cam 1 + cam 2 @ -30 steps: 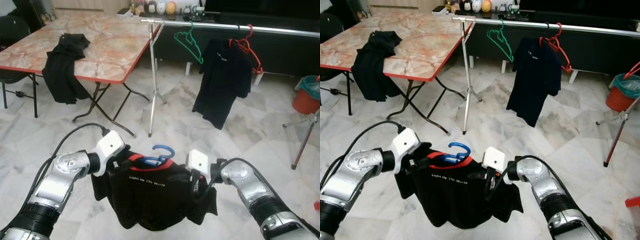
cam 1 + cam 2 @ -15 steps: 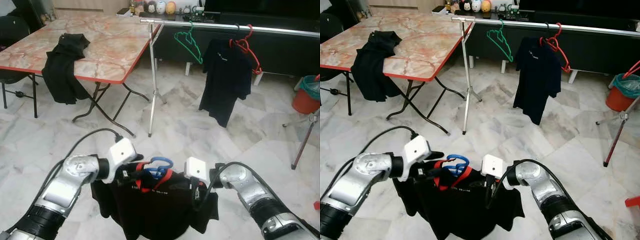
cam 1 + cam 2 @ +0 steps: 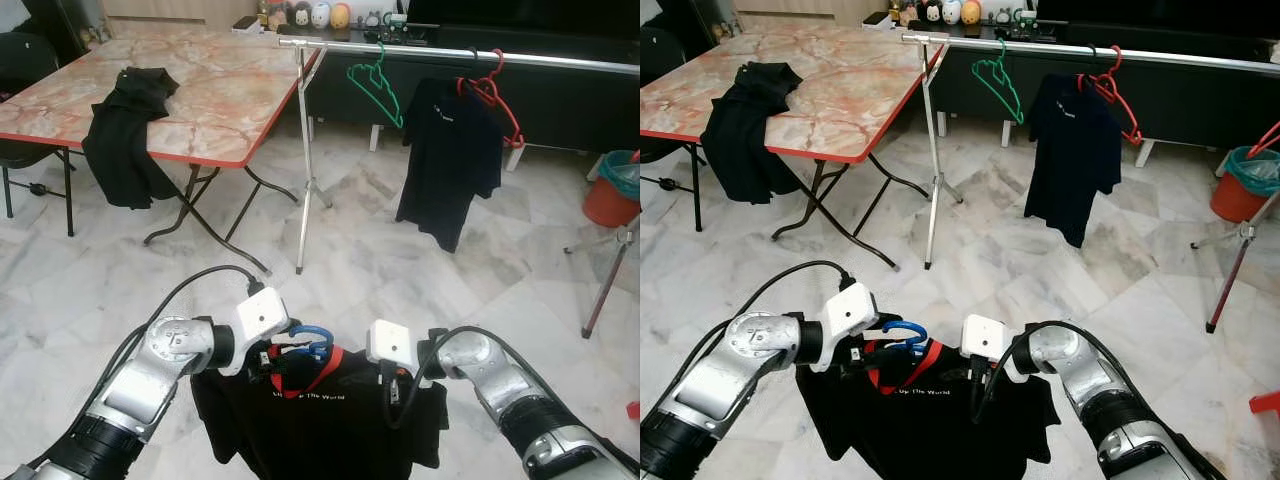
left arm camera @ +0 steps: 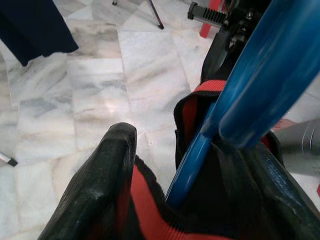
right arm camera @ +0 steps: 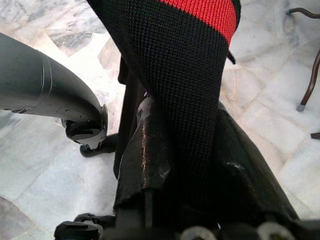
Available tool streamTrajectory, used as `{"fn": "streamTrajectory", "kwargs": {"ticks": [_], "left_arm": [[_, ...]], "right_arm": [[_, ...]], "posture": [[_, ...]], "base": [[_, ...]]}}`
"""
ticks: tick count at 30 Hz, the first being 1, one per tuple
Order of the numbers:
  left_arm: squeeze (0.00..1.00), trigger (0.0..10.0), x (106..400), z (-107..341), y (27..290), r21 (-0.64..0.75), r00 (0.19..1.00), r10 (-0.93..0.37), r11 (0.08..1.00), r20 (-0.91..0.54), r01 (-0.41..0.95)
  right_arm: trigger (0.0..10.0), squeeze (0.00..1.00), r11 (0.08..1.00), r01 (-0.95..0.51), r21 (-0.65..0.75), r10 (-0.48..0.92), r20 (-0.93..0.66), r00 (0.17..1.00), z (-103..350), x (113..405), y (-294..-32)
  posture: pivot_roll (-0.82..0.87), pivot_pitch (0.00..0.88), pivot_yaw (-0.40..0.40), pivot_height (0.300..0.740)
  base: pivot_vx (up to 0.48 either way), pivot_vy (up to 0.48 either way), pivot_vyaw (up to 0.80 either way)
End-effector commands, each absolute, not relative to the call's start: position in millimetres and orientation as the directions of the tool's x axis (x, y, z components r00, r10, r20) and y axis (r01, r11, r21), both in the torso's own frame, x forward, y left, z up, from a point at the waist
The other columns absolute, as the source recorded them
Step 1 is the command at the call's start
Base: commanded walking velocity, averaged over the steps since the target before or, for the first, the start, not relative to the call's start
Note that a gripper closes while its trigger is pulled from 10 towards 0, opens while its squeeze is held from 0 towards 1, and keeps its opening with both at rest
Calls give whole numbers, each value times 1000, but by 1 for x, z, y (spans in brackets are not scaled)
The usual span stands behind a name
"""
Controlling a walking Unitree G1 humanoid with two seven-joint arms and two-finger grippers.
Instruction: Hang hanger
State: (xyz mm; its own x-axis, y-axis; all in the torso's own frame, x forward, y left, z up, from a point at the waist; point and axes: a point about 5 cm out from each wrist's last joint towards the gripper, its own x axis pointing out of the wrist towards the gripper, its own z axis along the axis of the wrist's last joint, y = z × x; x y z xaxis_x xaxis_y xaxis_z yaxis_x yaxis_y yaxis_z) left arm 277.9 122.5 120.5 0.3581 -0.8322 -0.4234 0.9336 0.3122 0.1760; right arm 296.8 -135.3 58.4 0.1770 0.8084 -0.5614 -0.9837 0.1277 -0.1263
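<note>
A black shirt (image 3: pixel 330 425) with a red collar hangs on a blue hanger (image 3: pixel 308 338) between my two grippers, low in front of me. My left gripper (image 3: pixel 272 358) is at the collar, just under the blue hook; in the left wrist view the blue hanger (image 4: pixel 240 100) and red collar run between its fingers (image 4: pixel 107 170). The right gripper (image 3: pixel 392 385) is shut on the shirt's other shoulder, with black and red fabric (image 5: pixel 185 90) pinched between its fingers. The silver rail (image 3: pixel 450 55) stands farther ahead, well above both grippers.
On the rail hang an empty green hanger (image 3: pixel 378 85) and an empty red one, and a black shirt (image 3: pixel 455 160) on a dark hanger. Its upright pole (image 3: pixel 303 170) stands beside a marble-topped table (image 3: pixel 220 90) with a black garment (image 3: pixel 130 130). A red bucket (image 3: pixel 612 195) is at the right.
My left gripper has slid right along the shirt from its shoulder to the collar by the blue hook. The shirt bunched up, then spread again. The right gripper has barely moved.
</note>
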Motion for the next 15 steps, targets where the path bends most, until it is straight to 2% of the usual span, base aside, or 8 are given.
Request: {"fn": "streamTrajectory", "kwargs": {"ticks": [1, 12, 13, 14, 15], "left_arm": [[0, 10000, 278, 124, 117, 188, 340, -839, 286, -425, 940], [0, 10000, 277, 118, 115, 194, 343, -826, 285, -447, 939], [0, 9686, 277, 117, 114, 195, 344, -825, 286, -448, 938], [0, 8314, 277, 117, 114, 196, 346, -825, 287, -448, 938], [0, 7843, 277, 116, 113, 196, 348, -825, 289, -446, 937]], "right_arm": [[10000, 0, 100, -978, -181, 829, -529, 182, 71, 303, -126], [10000, 0, 104, -975, -198, 835, -515, 193, 77, 307, -124], [10000, 0, 102, -975, -199, 837, -513, 192, 77, 307, -123], [10000, 0, 102, -975, -199, 837, -512, 192, 77, 307, -123], [10000, 0, 101, -975, -200, 838, -511, 192, 77, 307, -122]], "posture": [[72, 56, 8, 740], [72, 57, 8, 740], [72, 57, 8, 740], [72, 57, 8, 740], [72, 57, 8, 740]], "base": [[0, 0, 0], [0, 0, 0], [0, 0, 0], [0, 0, 0], [0, 0, 0]]}}
